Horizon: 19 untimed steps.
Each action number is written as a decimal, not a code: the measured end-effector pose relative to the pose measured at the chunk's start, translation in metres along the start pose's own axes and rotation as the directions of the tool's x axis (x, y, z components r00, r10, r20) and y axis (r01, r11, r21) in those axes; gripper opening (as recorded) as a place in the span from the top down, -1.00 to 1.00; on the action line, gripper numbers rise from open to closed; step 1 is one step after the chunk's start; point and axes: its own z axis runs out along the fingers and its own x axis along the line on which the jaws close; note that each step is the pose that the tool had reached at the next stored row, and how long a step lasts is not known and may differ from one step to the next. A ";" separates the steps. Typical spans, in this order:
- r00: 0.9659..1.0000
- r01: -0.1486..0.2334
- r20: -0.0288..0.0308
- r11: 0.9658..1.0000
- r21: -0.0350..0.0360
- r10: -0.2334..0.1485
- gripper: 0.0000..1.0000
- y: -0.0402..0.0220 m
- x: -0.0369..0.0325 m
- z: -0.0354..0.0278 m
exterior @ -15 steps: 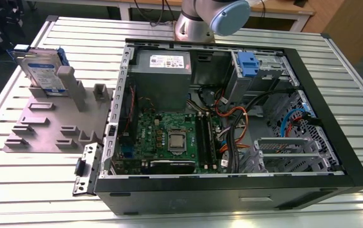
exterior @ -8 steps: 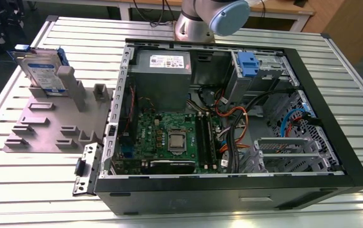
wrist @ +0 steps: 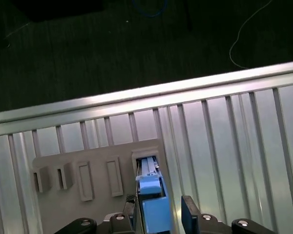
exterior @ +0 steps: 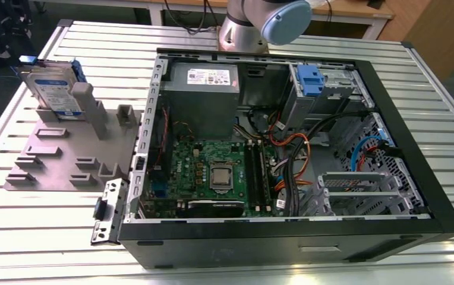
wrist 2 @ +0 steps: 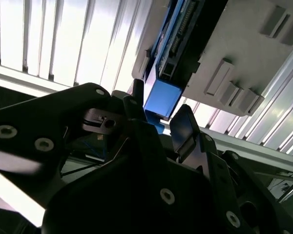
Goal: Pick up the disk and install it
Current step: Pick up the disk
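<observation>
A slatted metal table (exterior: 449,119) carries an open computer case (exterior: 290,237) and, beside it toward the exterior view's left, a grey holder (exterior: 53,154). The disk (exterior: 49,80) is seen in the upper left of the exterior view, standing on edge in a slot of that holder, its broad face upright and its thin blue-framed edge uppermost. In the first wrist view the gripper (wrist: 160,214) is placed right over that edge, and the disk's length runs straight away from it between the fingers (wrist: 189,212). The fingers are spread, one on each side of the disk's thickness. One lies just beside the blue frame and the other a little apart, so nothing is judged to be clamped yet. A white-and-blue label (exterior: 60,101) is carried on the disk's face, and a white sticker (exterior: 208,76) on the grey box (exterior: 203,89) inside the case. The print on both is too small to be read.
</observation>
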 end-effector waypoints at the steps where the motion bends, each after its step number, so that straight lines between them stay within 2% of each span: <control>1: 1.000 0.010 0.000 1.000 0.000 -0.010 0.03 0.0001 0.0000 0.0014; 8: 1.000 0.024 -0.003 1.000 0.000 -0.024 0.03 0.0002 0.0005 0.0125; 10: 1.000 0.026 -0.003 1.000 0.000 -0.026 0.03 -0.0001 0.0025 0.0152; 14: 1.000 0.028 -0.003 1.000 0.001 -0.028 0.03 -0.0008 0.0060 0.0179; 19: 0.999 0.053 -0.003 0.999 0.001 -0.053 0.03 -0.0025 0.0058 0.0213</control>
